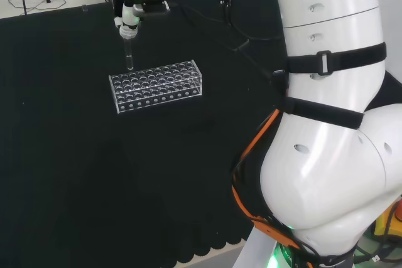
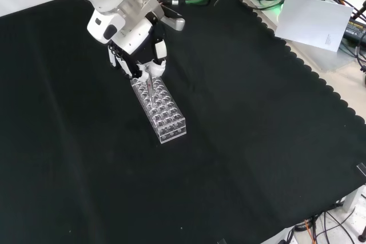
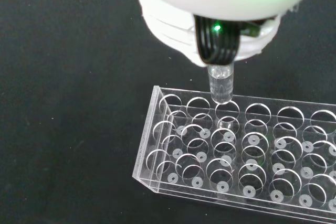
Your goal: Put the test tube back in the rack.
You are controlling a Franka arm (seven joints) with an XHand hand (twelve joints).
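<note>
The black and white robot hand (image 2: pixel 137 47) has its fingers pinched round the clear glass test tube (image 1: pixel 129 54), hanging upright, its lower end just above an end-row hole of the clear plastic rack (image 1: pixel 157 85).

Clear test tube (image 3: pixel 221 86); clear rack (image 1: pixel 157 85); black cloth (image 2: pixel 257 141); black-white hand (image 2: pixel 137 50).

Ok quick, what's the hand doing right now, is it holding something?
Hand: shut on the test tube, held upright over one end of the clear rack.
</note>
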